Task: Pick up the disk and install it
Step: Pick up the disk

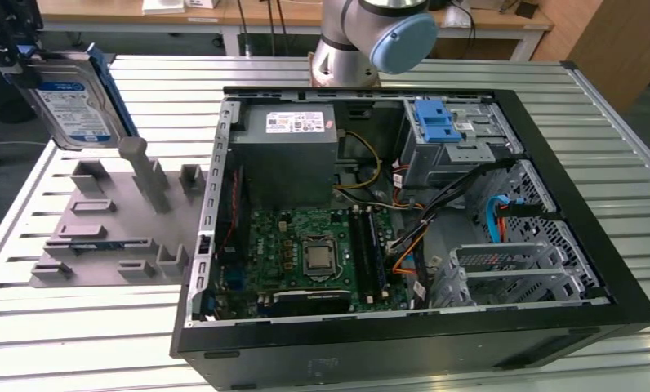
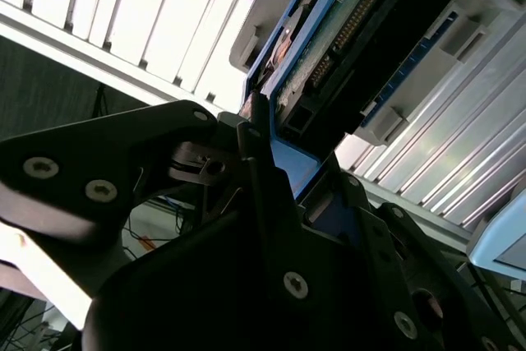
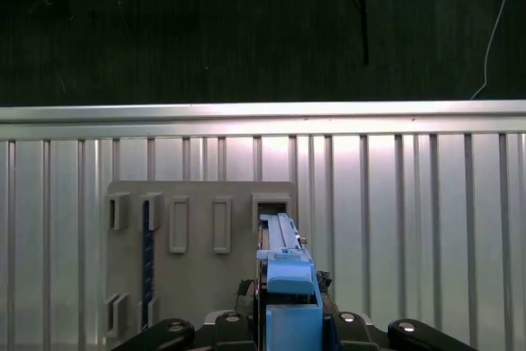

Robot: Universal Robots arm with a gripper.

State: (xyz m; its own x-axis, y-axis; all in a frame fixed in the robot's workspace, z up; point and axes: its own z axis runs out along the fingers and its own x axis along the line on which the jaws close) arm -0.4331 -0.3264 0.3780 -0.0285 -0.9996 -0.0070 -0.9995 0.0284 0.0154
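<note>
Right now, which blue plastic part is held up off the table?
The blue carrier around the disk, held over the grey fixture; the blue latch sits inside the computer case.

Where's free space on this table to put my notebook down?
Bare table: the exterior view's lower left, beside the grey rack, and along the computer case on that view's right. Inside the case is crowded; the gripper holds the disk above the rack.

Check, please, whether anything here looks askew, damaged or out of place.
Nothing looks damaged or spilled. The disk hangs on edge, slightly tilted, clamped in the end effector above the grey holder, beside the open computer case.
</note>
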